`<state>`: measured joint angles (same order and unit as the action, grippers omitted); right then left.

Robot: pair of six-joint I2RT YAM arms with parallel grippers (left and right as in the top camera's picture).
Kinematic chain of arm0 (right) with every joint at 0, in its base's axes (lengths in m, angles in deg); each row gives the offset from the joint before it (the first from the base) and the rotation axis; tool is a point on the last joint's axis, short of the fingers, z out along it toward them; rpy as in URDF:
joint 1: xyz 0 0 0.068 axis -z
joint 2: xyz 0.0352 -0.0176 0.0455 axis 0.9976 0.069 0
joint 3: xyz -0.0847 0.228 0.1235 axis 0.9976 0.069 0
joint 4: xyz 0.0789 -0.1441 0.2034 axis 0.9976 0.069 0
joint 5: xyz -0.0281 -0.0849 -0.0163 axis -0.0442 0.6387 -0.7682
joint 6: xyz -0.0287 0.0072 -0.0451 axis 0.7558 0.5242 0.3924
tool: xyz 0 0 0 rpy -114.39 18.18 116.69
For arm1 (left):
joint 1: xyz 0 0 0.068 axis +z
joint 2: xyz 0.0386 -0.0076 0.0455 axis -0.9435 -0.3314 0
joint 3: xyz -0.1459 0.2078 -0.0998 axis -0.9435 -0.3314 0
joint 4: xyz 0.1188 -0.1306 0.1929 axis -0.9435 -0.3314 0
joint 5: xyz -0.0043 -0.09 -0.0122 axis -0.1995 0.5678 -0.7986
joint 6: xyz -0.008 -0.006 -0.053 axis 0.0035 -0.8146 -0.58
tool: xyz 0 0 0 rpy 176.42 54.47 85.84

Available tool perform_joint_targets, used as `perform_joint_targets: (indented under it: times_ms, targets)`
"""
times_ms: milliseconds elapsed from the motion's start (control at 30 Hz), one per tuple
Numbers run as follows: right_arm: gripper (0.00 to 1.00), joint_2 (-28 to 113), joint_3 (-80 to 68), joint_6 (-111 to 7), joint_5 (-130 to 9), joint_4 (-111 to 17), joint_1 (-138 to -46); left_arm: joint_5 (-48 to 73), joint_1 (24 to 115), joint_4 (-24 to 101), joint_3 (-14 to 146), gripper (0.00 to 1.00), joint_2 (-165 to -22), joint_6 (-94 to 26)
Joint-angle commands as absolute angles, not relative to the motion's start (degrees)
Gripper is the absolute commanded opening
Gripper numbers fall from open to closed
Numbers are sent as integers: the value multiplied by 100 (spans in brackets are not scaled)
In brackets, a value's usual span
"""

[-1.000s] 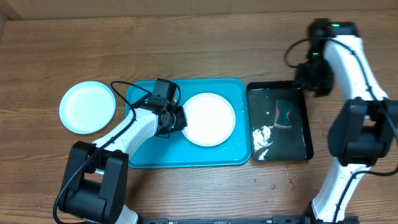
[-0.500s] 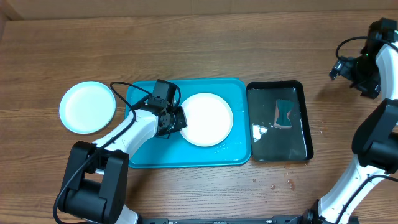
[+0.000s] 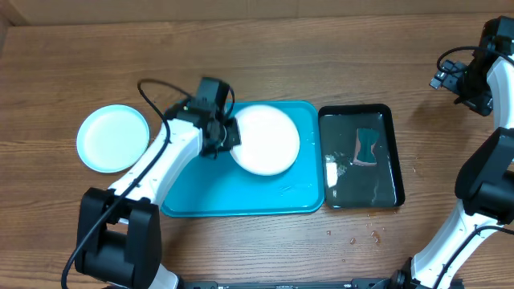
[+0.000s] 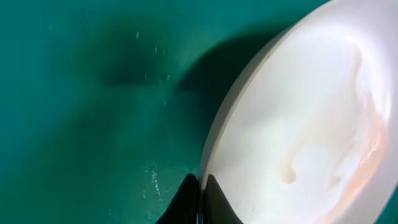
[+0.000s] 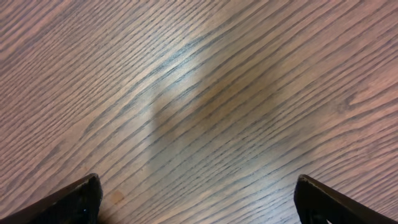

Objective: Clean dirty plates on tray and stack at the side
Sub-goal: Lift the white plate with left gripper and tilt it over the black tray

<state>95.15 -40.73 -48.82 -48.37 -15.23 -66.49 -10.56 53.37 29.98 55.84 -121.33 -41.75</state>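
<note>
A white plate hangs tilted over the turquoise tray. My left gripper is shut on its left rim. In the left wrist view the two dark fingers pinch the rim of the white plate, which carries a faint orange smear, above the tray. A light blue plate lies on the table left of the tray. My right gripper is far to the right. It stands open over bare wood with nothing between its fingers.
A glossy black tray with water and a teal sponge sits right of the turquoise tray. Small water drops dot the table in front of it. The table's far edge runs along the top.
My left gripper closed on the white plate's rim, raised it and shifted it toward the back of the tray. My right arm swung away from the black tray to the far right and opened.
</note>
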Motion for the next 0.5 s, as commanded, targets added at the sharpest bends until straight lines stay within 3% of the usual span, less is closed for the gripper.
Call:
perform_joint_targets:
  times_ms: [0,233,467]
  targets:
    - [100,9362,-4143,-4925,-4824,-1545,-6642,-1148,5293,2746,6303,4,-11986,-3961]
    - [100,9362,-4143,-4925,-4824,-1545,-6642,-1146,5079,2434,7129,4,-11986,-3961]
    - [100,9362,-4143,-4925,-4824,-1545,-6642,-1683,4213,2749,7182,4,-11999,-3968]
